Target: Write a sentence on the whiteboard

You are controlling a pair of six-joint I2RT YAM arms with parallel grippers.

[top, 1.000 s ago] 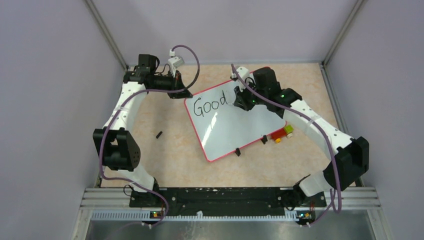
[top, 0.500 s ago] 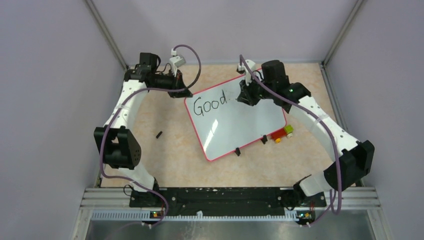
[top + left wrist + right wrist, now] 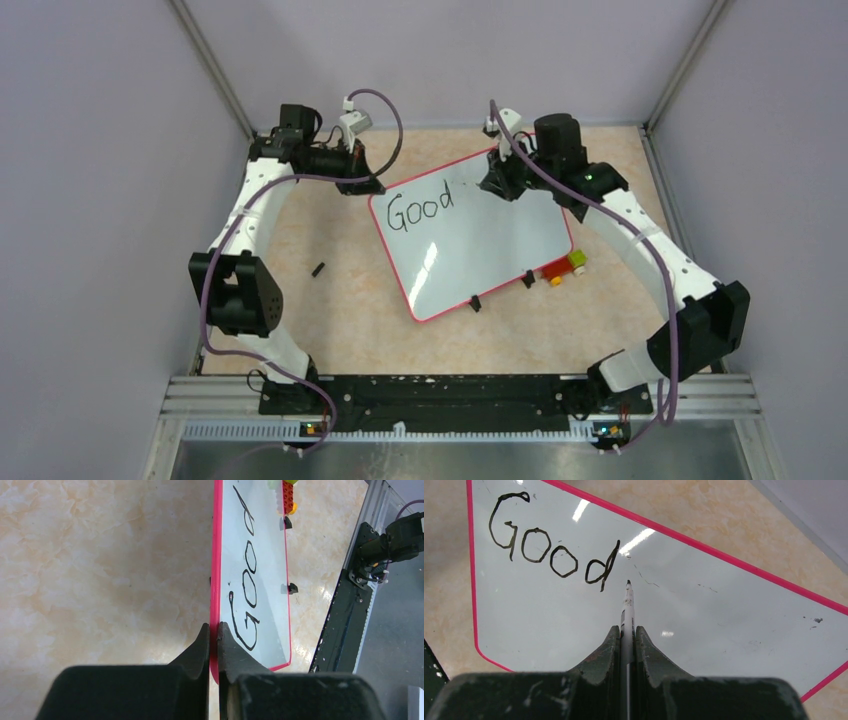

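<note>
My left gripper [image 3: 213,630] is clenched on the red frame of the whiteboard [image 3: 480,250], at the corner nearest the "G". The board sits tilted and skewed on the table [image 3: 340,310], between my two arms. My right gripper [image 3: 626,632] is clamped on a thin marker [image 3: 627,602], whose tip points at bare board just past the "d". The sentence [image 3: 555,555] reads only "Good", so I judge the job barely begun and the next word due. To do it well, I should leave a clear gap after the "d" and hold the baseline of "Good". Pressure should be light and even, with letters small because the frame is near on that side, and the left pinch must stay firm so the board cannot skate. I cannot tell whether the tip touches the surface or hangs just above it. In the overhead view my right wrist covers the tip and the board's far corner. The marker's barrel is buried between my fingers. A small black object [image 3: 318,269] left of the board is too small to name. The coloured blocks [image 3: 565,268] at the board's near edge are only coarsely visible.
</note>
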